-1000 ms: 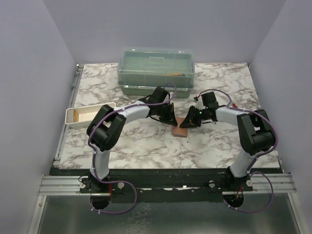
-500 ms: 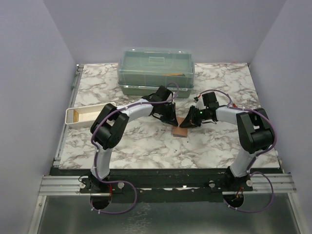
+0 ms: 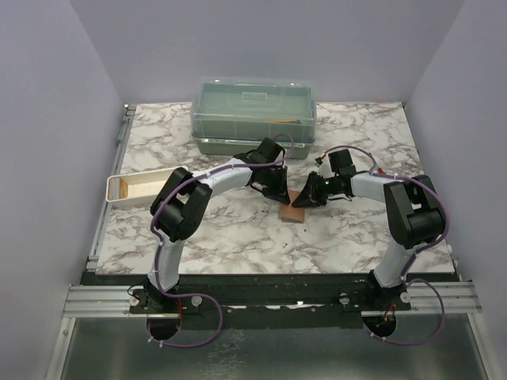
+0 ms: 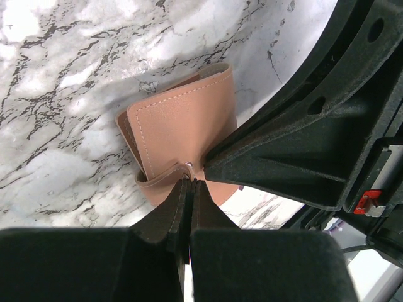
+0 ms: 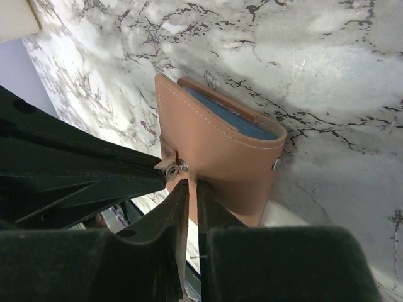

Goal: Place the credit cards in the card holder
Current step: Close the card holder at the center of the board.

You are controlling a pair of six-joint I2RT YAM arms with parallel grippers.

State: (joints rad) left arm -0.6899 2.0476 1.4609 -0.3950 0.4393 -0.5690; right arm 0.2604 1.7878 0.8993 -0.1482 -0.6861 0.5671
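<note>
Right wrist view only: blue inner layer (image 5: 234, 124) inside card holder (image 5: 220, 157); left wrist view shows outer leather only. Left hand (image 4: 191, 185) pressed together, tips at snap tab (image 4: 157, 180). Right hand (image 5: 189, 187) slightly open at cover.

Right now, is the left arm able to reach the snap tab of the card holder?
Probably yes: the left fingers, shut, have their tips right at the snap tab of the card holder, and the right fingers beside them leave it uncovered.
</note>
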